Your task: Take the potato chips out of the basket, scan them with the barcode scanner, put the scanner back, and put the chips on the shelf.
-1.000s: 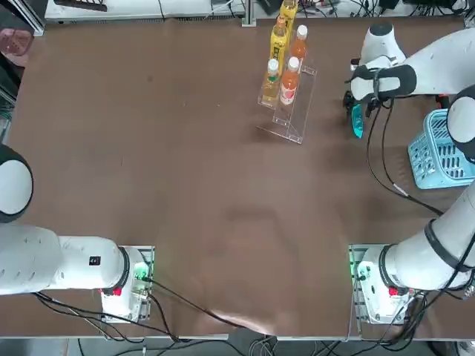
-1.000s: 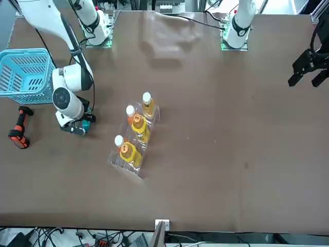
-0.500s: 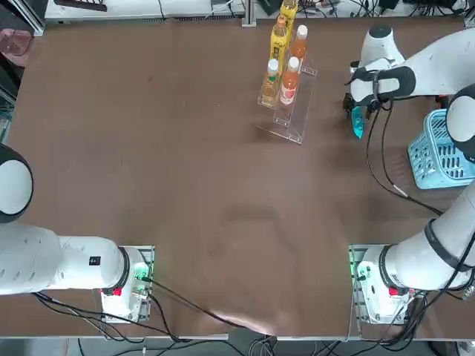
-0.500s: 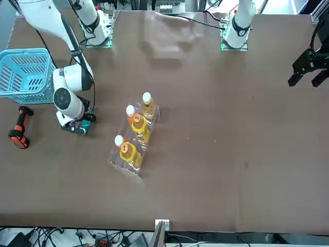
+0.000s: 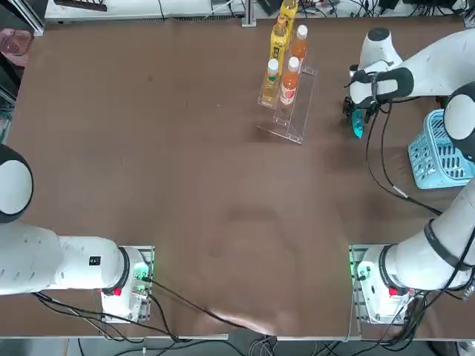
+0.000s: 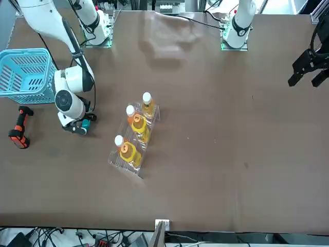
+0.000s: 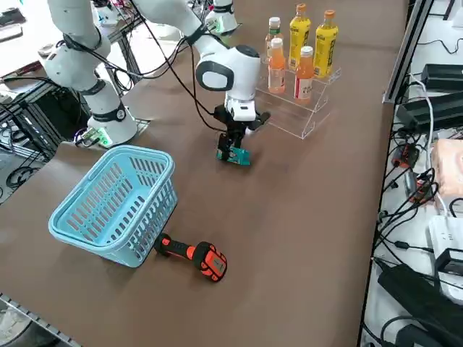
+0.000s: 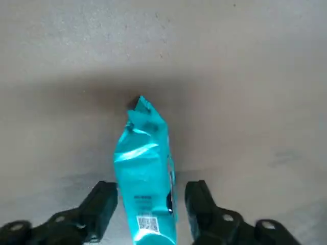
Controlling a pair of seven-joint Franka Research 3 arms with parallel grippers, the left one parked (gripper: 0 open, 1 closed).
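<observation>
Potato chips, slim teal-blue packet, now lie between our narrowing right gripper jaws.
Beside the clear acrylic shelf on the counter, we judge the regrasp underway; neither finger visibly touches yet.

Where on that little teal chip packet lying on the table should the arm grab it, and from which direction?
Probably from straight above, across the narrow width near the potato chips packet's printed end. It lies flat and slim on the table, so its long sides give the fingers something to pinch. The right tool already straddles it that way, a gap showing on each side.

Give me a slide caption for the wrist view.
Right gripper jaws straddling the slim teal-blue chips packet lying on the brown table.
</observation>
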